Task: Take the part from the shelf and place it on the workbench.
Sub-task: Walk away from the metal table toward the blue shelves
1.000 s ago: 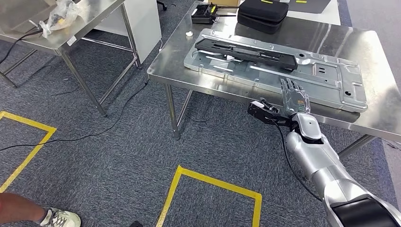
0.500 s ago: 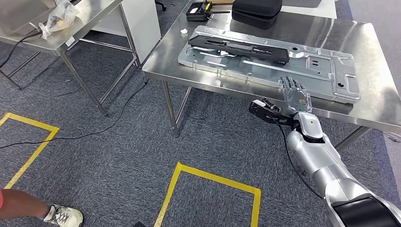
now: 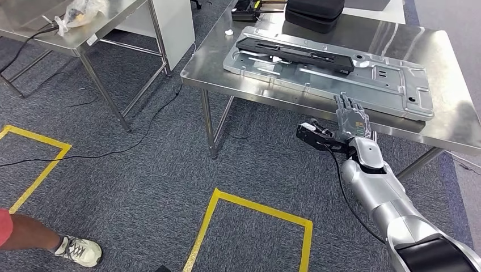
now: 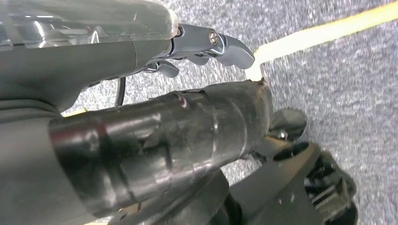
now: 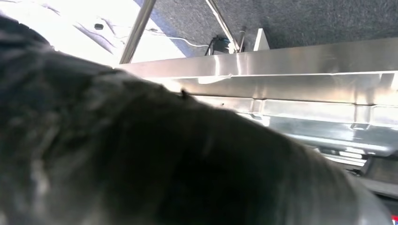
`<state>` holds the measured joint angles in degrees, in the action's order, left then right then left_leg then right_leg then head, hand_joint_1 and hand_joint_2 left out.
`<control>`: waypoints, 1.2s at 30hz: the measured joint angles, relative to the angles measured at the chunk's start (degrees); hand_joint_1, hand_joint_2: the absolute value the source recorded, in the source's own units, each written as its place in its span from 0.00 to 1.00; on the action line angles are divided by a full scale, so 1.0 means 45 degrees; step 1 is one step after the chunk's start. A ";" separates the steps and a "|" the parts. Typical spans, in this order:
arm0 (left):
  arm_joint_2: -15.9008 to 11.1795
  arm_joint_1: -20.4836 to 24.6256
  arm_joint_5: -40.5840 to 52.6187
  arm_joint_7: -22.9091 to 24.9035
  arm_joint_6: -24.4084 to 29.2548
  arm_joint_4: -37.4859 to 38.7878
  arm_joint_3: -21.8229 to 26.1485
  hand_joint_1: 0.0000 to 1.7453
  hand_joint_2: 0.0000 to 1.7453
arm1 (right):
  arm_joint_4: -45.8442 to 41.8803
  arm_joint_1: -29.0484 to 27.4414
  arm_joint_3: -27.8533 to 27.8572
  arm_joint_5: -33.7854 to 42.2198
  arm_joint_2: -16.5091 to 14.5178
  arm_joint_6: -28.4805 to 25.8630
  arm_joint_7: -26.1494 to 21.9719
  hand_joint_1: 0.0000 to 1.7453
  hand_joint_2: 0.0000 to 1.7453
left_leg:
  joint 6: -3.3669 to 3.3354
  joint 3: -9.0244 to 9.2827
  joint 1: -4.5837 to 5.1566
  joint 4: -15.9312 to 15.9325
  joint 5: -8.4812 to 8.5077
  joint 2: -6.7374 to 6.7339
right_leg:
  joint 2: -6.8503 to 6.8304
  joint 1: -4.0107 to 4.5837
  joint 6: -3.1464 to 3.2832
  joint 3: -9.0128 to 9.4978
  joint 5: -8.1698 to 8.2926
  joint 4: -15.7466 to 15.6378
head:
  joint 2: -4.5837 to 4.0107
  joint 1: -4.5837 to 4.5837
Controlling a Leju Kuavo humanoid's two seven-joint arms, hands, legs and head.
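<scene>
While the part (image 3: pixel 329 71), a flat silver panel carrying a long black bar (image 3: pixel 295 54), is lying flat on the workbench (image 3: pixel 397 37) just ahead of the right hand (image 3: pixel 353 118), you are looking at what reads as the release step. That hand is hovering at the bench's near edge, fingers extended and apart, gripping nothing. The left hand (image 4: pixel 206 42) is hanging over carpet; its fingers are open. Your next move is calling for a clean withdrawal without nudging the panel edge. Beyond the hand, a black case (image 3: pixel 315 11) is sitting at the bench's far side.
</scene>
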<state>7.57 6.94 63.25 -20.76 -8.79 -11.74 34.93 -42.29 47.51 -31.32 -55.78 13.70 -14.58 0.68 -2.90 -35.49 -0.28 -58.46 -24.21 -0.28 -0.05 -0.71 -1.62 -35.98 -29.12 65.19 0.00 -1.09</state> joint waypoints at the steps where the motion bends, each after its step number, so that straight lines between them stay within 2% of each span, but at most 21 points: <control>1: 0.0002 0.0005 0.0000 0.0001 -0.0004 0.0000 0.0000 0.00 0.00 | -0.0001 0.0025 0.0007 -0.0009 -0.0002 -0.0026 0.0000 0.00 0.00 | 0.0046 -0.0030 0.0021 -0.0029 0.0024 -0.0004 | -0.0003 0.0034 0.0059 0.0460 0.0212 -0.0783 | 0.0000 -0.0002; 3: 0.0007 0.0011 0.0000 0.0002 -0.0008 0.0000 0.0000 0.00 0.00 | 0.0004 0.0070 0.0023 -0.0018 -0.0001 -0.0072 0.0000 0.00 0.00 | 0.0179 -0.0081 0.0045 -0.0045 0.0098 -0.0016 | -0.0001 0.0113 0.0168 0.0814 0.0323 -0.1492 | 0.0000 -0.0003; 6: 0.0005 0.0006 0.0000 0.0005 -0.0008 0.0000 0.0000 0.00 0.00 | 0.0026 0.0080 0.0028 -0.0016 0.0000 -0.0090 0.0002 0.00 0.00 | 0.0422 -0.0169 0.0046 -0.0088 0.0100 0.0007 | -0.0017 0.0097 0.0385 0.0747 0.0545 -0.1593 | 0.0000 -0.0002; 7: 0.0002 0.0006 0.0000 0.0005 -0.0008 0.0000 0.0000 0.00 0.00 | 0.0029 0.0087 0.0029 -0.0017 -0.0005 -0.0093 0.0001 0.00 0.00 | 0.0494 -0.0286 0.0042 -0.0330 -0.0127 0.0024 | -0.0033 0.0062 0.0479 0.0713 0.0636 -0.1651 | 0.0000 -0.0004; 9: -0.0001 0.0003 0.0000 0.0005 -0.0008 0.0000 0.0000 0.00 0.00 | 0.0035 0.0093 0.0030 -0.0017 -0.0018 -0.0096 -0.0002 0.00 0.00 | 0.0602 -0.0806 0.0007 -0.1591 -0.1028 0.0046 | -0.0066 0.0029 0.0612 0.0584 0.0781 -0.1706 | 0.0000 -0.0007; 11: 0.0001 -0.0011 0.0000 0.0005 -0.0011 0.0000 0.0000 0.00 0.00 | 0.0062 0.0062 0.0030 -0.0017 -0.0024 -0.0101 -0.0005 0.00 0.00 | 0.0682 -0.1379 -0.0034 -0.3226 -0.1878 0.0044 | -0.0082 0.0039 0.0645 0.0396 0.0903 -0.1696 | 0.0000 -0.0009; 12: 0.0002 -0.0018 0.0000 0.0005 -0.0011 0.0000 0.0000 0.00 0.00 | 0.0079 0.0039 0.0029 -0.0018 -0.0024 -0.0105 -0.0009 0.00 0.00 | 0.0706 -0.1427 -0.0055 -0.3585 -0.2000 0.0043 | -0.0081 0.0043 0.0631 0.0308 0.0966 -0.1686 | 0.0000 -0.0009; 13: 0.0002 -0.0024 0.0000 0.0006 -0.0012 0.0000 0.0000 0.00 0.00 | 0.0092 0.0018 0.0030 -0.0019 -0.0024 -0.0107 -0.0011 0.00 0.00 | 0.0713 -0.1212 -0.0073 -0.3430 -0.1882 0.0041 | -0.0072 0.0042 0.0607 0.0233 0.1022 -0.1670 | 0.0000 -0.0010; 16: -0.0012 -0.0004 0.0000 0.0010 -0.0011 0.0000 0.0000 0.00 0.00 | 0.0100 0.0004 0.0034 -0.0018 -0.0023 -0.0128 -0.0016 0.00 0.00 | 0.0599 0.0406 -0.0069 -0.0899 -0.1032 0.0044 | -0.0048 0.0055 0.0494 0.0081 0.1124 -0.1571 | 0.0000 -0.0011; 18: -0.0019 0.0010 0.0000 0.0010 -0.0011 0.0000 0.0000 0.00 0.00 | 0.0101 0.0009 0.0044 -0.0018 -0.0021 -0.0158 -0.0016 0.00 0.00 | 0.0474 0.0911 -0.0018 0.0049 -0.0867 0.0055 | -0.0050 0.0085 0.0369 -0.0001 0.1196 -0.1523 | 0.0000 -0.0006; 20: -0.0023 -0.0015 0.0000 0.0013 -0.0011 0.0000 0.0000 0.00 0.00 | 0.0106 -0.0003 0.0063 -0.0019 -0.0025 -0.0186 -0.0016 0.00 0.00 | 0.0328 0.0870 0.0010 0.0113 -0.0773 0.0061 | -0.0047 0.0088 0.0201 -0.0043 0.1308 -0.1554 | 0.0000 -0.0003; 22: -0.0016 -0.0023 0.0000 0.0016 -0.0012 0.0000 -0.0002 0.00 0.00 | 0.0114 -0.0014 0.0102 -0.0019 -0.0014 -0.0211 -0.0016 0.00 0.00 | 0.0133 0.0821 -0.0023 0.0239 -0.0577 0.0033 | -0.0025 0.0049 0.0056 -0.0146 0.1113 -0.1378 | 0.0000 0.0003; 24: -0.0006 -0.0010 0.0000 0.0015 -0.0012 0.0000 -0.0004 0.00 0.00 | 0.0132 -0.0009 0.0147 -0.0019 0.0012 -0.0232 -0.0016 0.00 0.00 | -0.0022 0.0708 -0.0052 0.0328 -0.0387 0.0007 | -0.0001 0.0004 -0.0038 -0.0564 0.0291 -0.0345 | 0.0000 0.0015; 26: -0.0006 -0.0020 0.0000 0.0016 -0.0012 0.0000 -0.0003 0.00 0.00 | 0.0163 -0.0062 0.0174 -0.0015 0.0024 -0.0249 -0.0016 0.00 0.00 | -0.0070 0.0524 -0.0039 0.0310 -0.0275 0.0005 | 0.0002 -0.0011 -0.0106 -0.1159 -0.0614 0.1278 | 0.0000 0.0019; 27: -0.0006 -0.0028 -0.0001 0.0017 -0.0012 0.0000 -0.0001 0.00 0.00 | 0.0181 -0.0126 0.0188 0.0004 0.0029 -0.0267 -0.0016 0.00 0.00 | -0.0068 0.0435 -0.0033 0.0288 -0.0228 0.0004 | 0.0001 -0.0016 -0.0130 -0.1294 -0.0806 0.1785 | 0.0000 0.0021; 28: -0.0006 -0.0034 -0.0004 0.0017 -0.0012 0.0000 -0.0001 0.00 0.00 | 0.0198 -0.0205 0.0210 0.0032 0.0035 -0.0294 -0.0016 0.00 0.00 | -0.0058 0.0355 -0.0031 0.0257 -0.0189 0.0004 | -0.0001 -0.0019 -0.0138 -0.1198 -0.0759 0.1834 | 0.0000 0.0021; 29: -0.0006 -0.0039 -0.0009 0.0017 -0.0011 0.0000 0.0000 0.00 0.00 | 0.0214 -0.0288 0.0239 0.0078 0.0046 -0.0344 -0.0019 0.00 0.00 | -0.0045 0.0290 -0.0032 0.0216 -0.0161 0.0004 | -0.0003 -0.0020 -0.0127 -0.0841 -0.0498 0.1373 | 0.0000 0.0019; 30: -0.0005 -0.0041 -0.0013 0.0013 -0.0010 0.0000 0.0000 0.00 0.00 | 0.0228 -0.0372 0.0274 0.0141 0.0058 -0.0422 -0.0037 0.00 0.00 | -0.0028 0.0243 -0.0031 0.0166 -0.0146 0.0005 | -0.0006 -0.0018 -0.0091 -0.0279 -0.0128 0.0514 | 0.0000 0.0021; 32: 0.0001 -0.0044 -0.0023 0.0004 -0.0009 0.0000 0.0000 0.00 0.00 | 0.0267 -0.0565 0.0385 0.0287 0.0096 -0.0677 -0.0115 0.00 0.00 | 0.0054 0.0152 -0.0002 0.0071 -0.0111 0.0011 | -0.0007 0.0037 0.0022 0.0649 0.0312 -0.1076 | 0.0000 0.0019; 33: 0.0005 -0.0044 -0.0029 -0.0002 -0.0008 0.0000 0.0000 0.00 0.00 | 0.0296 -0.0695 0.0463 0.0360 0.0117 -0.0826 -0.0175 0.00 0.00 | 0.0114 0.0113 0.0011 0.0043 -0.0084 0.0014 | -0.0006 0.0074 0.0080 0.0851 0.0381 -0.1483 | 0.0000 0.0018; 36: 0.0009 -0.0067 -0.0046 -0.0016 0.0001 0.0000 0.0000 0.00 0.00 | 0.0431 -0.1220 0.0754 0.0539 0.0162 -0.1229 -0.0328 0.00 0.00 | 0.0327 0.0052 0.0013 0.0059 -0.0001 0.0023 | -0.0016 0.0095 0.0275 0.0832 0.0500 -0.1647 | 0.0000 0.0017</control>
<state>7.61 6.64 63.05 -20.84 -8.79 -11.74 34.93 -40.35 42.02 -27.92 -53.35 14.43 -20.11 -0.79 -1.43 -35.25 -0.22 -58.20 -24.22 -0.18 -0.12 -0.28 -0.38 -32.24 -26.86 57.78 0.00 -1.01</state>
